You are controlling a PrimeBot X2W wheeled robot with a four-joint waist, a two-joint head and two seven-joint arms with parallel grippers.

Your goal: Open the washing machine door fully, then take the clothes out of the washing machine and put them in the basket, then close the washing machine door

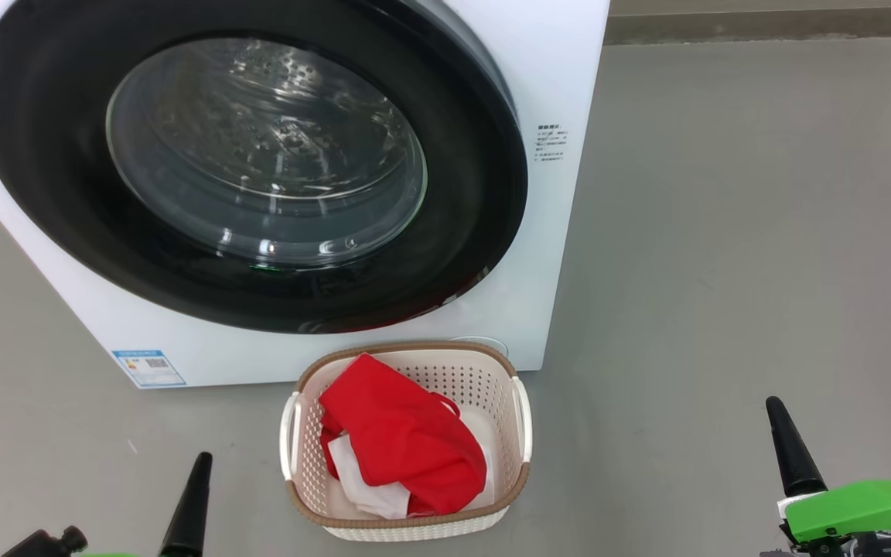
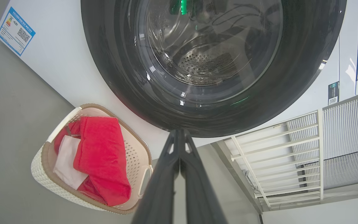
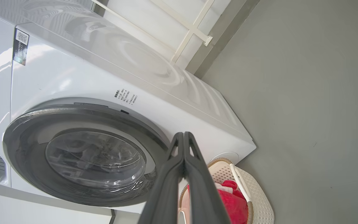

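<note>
Grey floor (image 1: pixel 724 232) spreads open beside the basket (image 1: pixel 407 348); left gripper (image 2: pixel 179 132), right gripper (image 3: pixel 183 134) closed, empty.

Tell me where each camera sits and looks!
Head view: on the head, looking down at the washing machine door and basket; left gripper and right gripper show below.
Left wrist view: on the left wrist, facing the door along shut fingers.
Right wrist view: on the right wrist, facing the door along shut fingers.
All share the door, basket and clothes.

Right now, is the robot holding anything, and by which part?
Nothing is held. The left gripper and right gripper are both shut and empty; the clothes lie in the basket.
</note>
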